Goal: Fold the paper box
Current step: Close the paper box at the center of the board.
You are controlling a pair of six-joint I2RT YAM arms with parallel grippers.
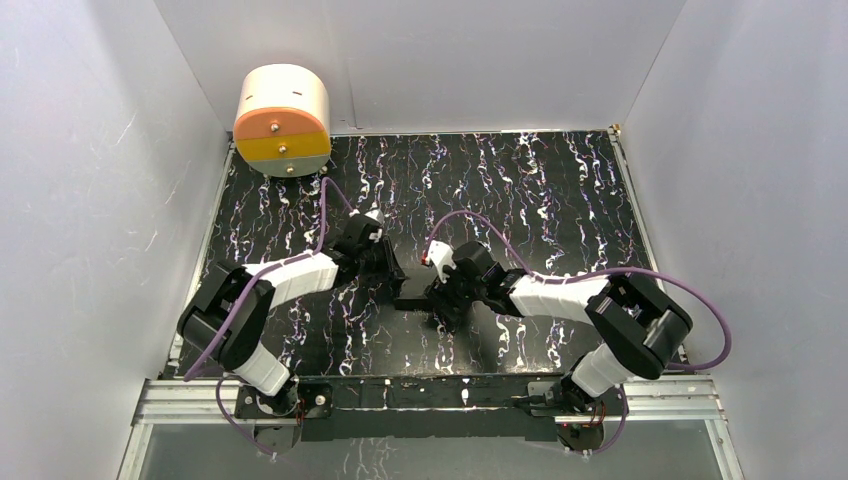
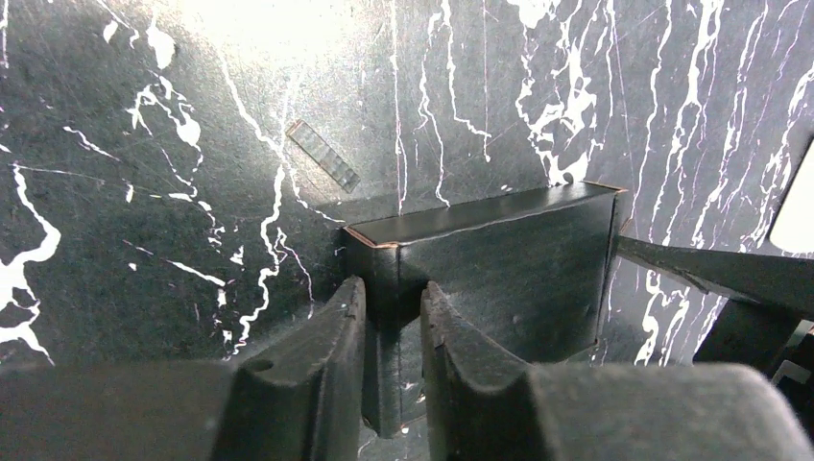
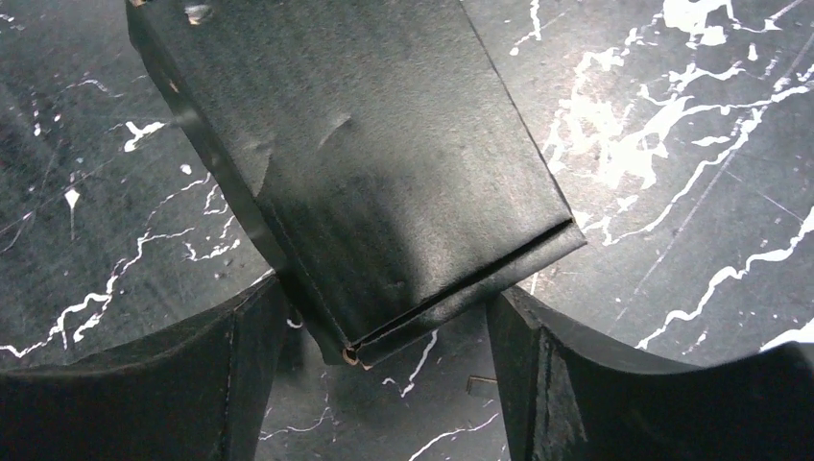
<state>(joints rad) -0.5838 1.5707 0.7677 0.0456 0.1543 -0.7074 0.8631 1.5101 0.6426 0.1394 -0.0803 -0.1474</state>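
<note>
Toward the near edge of the desk [image 1: 560,190], mid-width, the paper box [image 2: 499,259] is lying already box-shaped: matte black, creased, lightly dented. The left claw [image 2: 392,317] is seemingly pinching one end corner. The right claw [image 3: 384,293] is gaping wide around the other end, whose flap is gapping and probably needing tucking.

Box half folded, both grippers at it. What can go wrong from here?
1. The left gripper pinches the paper box at its near corner; the thin card may crease, and the top panel is dented already.
2. The end flap gapes at its seam between the fingers of the open right gripper; squeezing there may flatten the box rather than seat the flap.
</note>
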